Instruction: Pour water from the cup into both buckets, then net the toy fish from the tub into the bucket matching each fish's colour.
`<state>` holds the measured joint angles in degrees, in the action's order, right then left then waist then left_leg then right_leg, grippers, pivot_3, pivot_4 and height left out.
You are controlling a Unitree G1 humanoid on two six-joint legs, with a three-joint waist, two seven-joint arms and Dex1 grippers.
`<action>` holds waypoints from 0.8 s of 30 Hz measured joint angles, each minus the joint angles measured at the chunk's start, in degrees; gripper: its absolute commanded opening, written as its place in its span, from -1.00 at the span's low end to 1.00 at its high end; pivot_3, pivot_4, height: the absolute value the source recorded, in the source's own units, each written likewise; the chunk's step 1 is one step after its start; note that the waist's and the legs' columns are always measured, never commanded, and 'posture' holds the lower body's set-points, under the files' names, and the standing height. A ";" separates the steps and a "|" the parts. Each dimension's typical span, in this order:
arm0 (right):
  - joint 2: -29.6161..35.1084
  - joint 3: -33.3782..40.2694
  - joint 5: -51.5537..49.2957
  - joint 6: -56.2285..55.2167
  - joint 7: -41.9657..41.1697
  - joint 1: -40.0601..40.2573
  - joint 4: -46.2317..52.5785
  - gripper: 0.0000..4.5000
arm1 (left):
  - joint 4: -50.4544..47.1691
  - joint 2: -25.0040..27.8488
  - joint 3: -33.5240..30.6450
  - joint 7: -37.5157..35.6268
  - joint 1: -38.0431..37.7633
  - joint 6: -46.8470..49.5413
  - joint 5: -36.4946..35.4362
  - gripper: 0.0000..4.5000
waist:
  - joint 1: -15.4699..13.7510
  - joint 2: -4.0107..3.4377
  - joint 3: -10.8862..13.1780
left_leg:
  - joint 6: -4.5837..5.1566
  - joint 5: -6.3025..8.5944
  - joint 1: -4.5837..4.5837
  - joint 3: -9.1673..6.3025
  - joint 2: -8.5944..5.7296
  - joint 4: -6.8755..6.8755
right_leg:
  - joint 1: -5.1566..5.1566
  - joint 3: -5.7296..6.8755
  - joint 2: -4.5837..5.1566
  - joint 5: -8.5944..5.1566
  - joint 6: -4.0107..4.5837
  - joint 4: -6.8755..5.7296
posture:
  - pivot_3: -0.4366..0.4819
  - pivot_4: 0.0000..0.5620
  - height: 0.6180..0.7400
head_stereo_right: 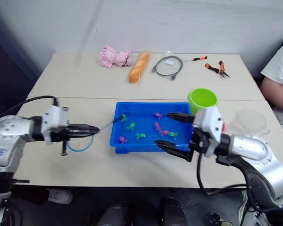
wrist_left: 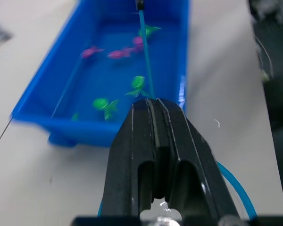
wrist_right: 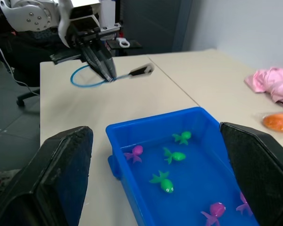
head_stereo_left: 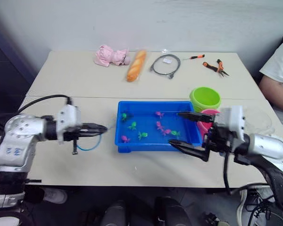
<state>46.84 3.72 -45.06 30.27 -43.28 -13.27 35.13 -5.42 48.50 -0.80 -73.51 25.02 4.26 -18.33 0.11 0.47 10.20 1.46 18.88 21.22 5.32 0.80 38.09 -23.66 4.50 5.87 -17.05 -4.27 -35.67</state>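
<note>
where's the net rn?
In the left tool, which is shut on the net: it sits over the table to the robot's left of the tub, just outside its left wall.

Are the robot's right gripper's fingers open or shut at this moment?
Open. The right gripper's two black fingers stand wide apart over the near right end of the shallow bright blue plastic tub, with nothing held between them.

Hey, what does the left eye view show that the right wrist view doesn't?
Left eye view: the green bucket, pink bucket, cup, cable, pliers and a person's arm. Right wrist view: the left gripper seen head-on, with dark floor behind it. Both: the tub, the fish and the net.
</note>
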 measured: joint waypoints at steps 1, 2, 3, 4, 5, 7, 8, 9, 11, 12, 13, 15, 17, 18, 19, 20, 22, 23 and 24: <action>0.04 -0.97 -0.40 1.67 0.06 -0.51 -0.01 1.00 | -0.86 -0.08 1.52 -0.30 1.21 -0.66 1.03 -0.96 | 0.01 0.00 0.00 | 0.00 0.00 0.00 0.00 0.00 -0.01 | 0.00 0.00 -0.02 0.00 0.00 0.00 | -0.05 -0.47 0.97; 0.09 -2.30 -0.54 3.24 -0.38 -0.88 -0.02 1.00 | -1.40 -0.39 2.86 -0.41 2.16 -0.59 1.67 -0.96 | 0.00 0.00 0.00 | 0.01 0.01 0.00 0.01 0.00 -0.01 | 0.00 0.01 -0.05 0.00 0.00 -0.01 | -0.05 -0.47 0.97; 0.19 -3.73 -0.54 4.56 -1.08 -1.07 -0.02 1.00 | -1.54 -0.82 4.17 -0.39 2.85 0.18 1.92 -0.96 | 0.00 0.00 0.00 | 0.04 0.01 0.03 0.02 0.00 0.00 | 0.00 0.01 -0.09 0.00 0.00 -0.01 | -0.05 -0.47 0.97; 0.21 -4.70 -0.17 5.38 -1.53 -1.30 -0.16 1.00 | -1.50 -1.46 5.40 -0.44 3.56 1.70 1.97 -0.96 | 0.07 0.00 0.00 | 0.07 0.02 0.05 0.08 0.01 0.05 | 0.00 -0.01 -0.15 0.00 -0.01 -0.06 | -0.05 -0.47 0.97; 0.20 -5.82 0.26 5.99 -1.69 -2.20 -0.71 1.00 | -1.46 -2.16 6.90 -0.56 4.37 3.14 2.05 -0.96 | 0.15 0.00 0.00 | 0.11 0.03 0.08 0.12 0.02 0.11 | 0.01 -0.03 -0.21 0.02 -0.05 -0.16 | -0.05 -0.47 0.97; 0.00 -7.16 1.59 6.52 -2.09 -4.51 -1.80 1.00 | -1.15 -4.00 10.67 -1.27 6.83 5.78 2.61 -0.96 | 0.05 0.03 0.02 | 0.20 0.03 0.18 0.16 0.00 0.28 | 0.00 -0.03 -0.24 0.08 -0.15 -0.16 | -0.05 -0.47 0.97; -0.02 -7.53 1.79 6.88 -2.53 -5.24 -1.83 1.00 | -0.74 -5.01 12.04 -1.44 8.07 6.66 2.96 -0.96 | -0.05 0.03 0.02 | 0.24 0.03 0.21 0.13 0.00 0.36 | 0.01 -0.02 -0.25 0.09 -0.17 -0.16 | -0.05 -0.47 0.97; -0.08 -7.98 1.67 7.44 -3.47 -5.83 -1.82 1.00 | -0.16 -6.39 13.18 -1.37 9.62 7.37 3.26 -0.96 | -0.07 0.05 0.03 | 0.27 0.05 0.25 0.12 0.01 0.47 | 0.01 -0.02 -0.27 0.09 -0.18 -0.16 | -0.05 -0.47 0.97; -0.31 -8.66 1.64 7.97 -4.58 -6.20 -1.81 1.00 | 0.90 -8.47 14.27 -1.15 11.97 7.55 3.71 -0.96 | -0.30 0.07 0.04 | 0.32 0.09 0.30 0.08 0.01 0.61 | 0.02 0.00 -0.27 0.11 -0.20 -0.16 | -0.05 -0.47 0.97; -0.44 -8.99 1.65 8.45 -4.88 -6.36 -1.80 1.00 | 1.65 -9.29 14.69 -1.14 12.90 7.53 3.97 -0.96 | -0.30 0.07 0.04 | 0.37 0.12 0.30 0.09 0.01 0.68 | 0.04 -0.01 -0.26 0.11 -0.21 -0.17 | -0.05 -0.47 0.97; -0.56 -9.20 1.67 8.97 -4.96 -6.41 -1.82 1.00 | 1.79 -9.93 14.95 -1.13 13.19 7.62 4.11 -0.96 | -0.26 0.07 0.04 | 0.40 0.14 0.31 0.10 0.01 0.71 | 0.05 -0.02 -0.26 0.11 -0.22 -0.20 | -0.05 -0.47 0.97; -0.56 -9.80 1.68 10.28 -5.04 -6.73 -1.86 1.00 | 1.82 -11.12 15.70 -1.21 13.28 8.02 4.18 -0.96 | -0.17 0.07 0.04 | 0.47 0.19 0.34 0.09 0.02 0.81 | 0.06 -0.02 -0.25 0.13 -0.24 -0.22 | -0.05 -0.47 0.97; -0.58 -10.12 1.79 11.27 -5.11 -7.04 -1.87 1.00 | 1.85 -11.66 16.77 -1.34 13.38 8.06 4.50 -0.96 | -0.02 0.07 0.04 | 0.48 0.21 0.36 0.09 0.02 0.85 | 0.06 -0.04 -0.25 0.13 -0.25 -0.21 | -0.05 -0.47 0.97; -0.58 -10.37 2.26 11.52 -5.16 -7.56 -1.89 1.00 | 2.12 -11.65 17.16 -1.61 13.38 7.52 5.13 -0.96 | 0.02 0.07 0.04 | 0.48 0.21 0.36 0.10 0.02 0.87 | 0.05 -0.04 -0.25 0.13 -0.25 -0.20 | -0.05 -0.47 0.97; -0.58 -10.61 2.55 11.67 -5.26 -8.07 -1.94 1.00 | 2.41 -11.66 17.21 -1.65 13.38 7.39 5.28 -0.96 | 0.02 0.07 0.04 | 0.48 0.21 0.36 0.10 0.02 0.88 | 0.05 -0.04 -0.25 0.13 -0.25 -0.19 | -0.05 -0.47 0.97; -0.57 -11.21 3.34 11.92 -5.58 -8.85 -2.00 1.00 | 3.05 -11.69 17.20 -1.67 13.39 7.40 5.29 -0.96 | 0.00 0.07 0.04 | 0.47 0.21 0.35 0.08 0.03 0.90 | 0.05 -0.03 -0.25 0.13 -0.25 -0.17 | -0.05 -0.47 0.97; -0.58 -12.38 4.32 12.10 -6.09 -9.41 -2.18 1.00 | 3.91 -11.88 17.20 -1.70 13.39 7.60 5.28 -0.96 | -0.05 0.07 0.04 | 0.47 0.21 0.35 0.08 0.03 0.92 | 0.05 -0.03 -0.25 0.13 -0.25 -0.15 | -0.05 -0.47 0.97; -0.63 -12.65 4.65 12.20 -6.25 -9.42 -2.36 1.00 | 3.99 -12.00 17.21 -1.74 13.39 7.59 5.28 -0.96 | -0.06 0.07 0.04 | 0.47 0.21 0.35 0.08 0.03 0.93 | 0.05 -0.04 -0.24 0.13 -0.25 -0.15 | -0.05 -0.47 0.97; -0.69 -12.75 4.97 12.23 -6.56 -9.51 -2.89 1.00 | 3.99 -12.11 17.22 -1.80 13.40 7.52 5.29 -0.96 | -0.09 0.07 0.04 | 0.47 0.21 0.35 0.08 0.03 0.94 | 0.06 -0.04 -0.23 0.13 -0.25 -0.16 | -0.05 -0.47 0.97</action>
<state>46.15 -9.03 -40.10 42.50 -49.84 -22.78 32.24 -1.43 36.39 16.42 -75.31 38.41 11.78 -13.04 0.01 0.54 10.24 1.94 19.09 21.57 5.40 0.83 39.03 -23.60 4.46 5.64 -16.92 -4.52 -35.84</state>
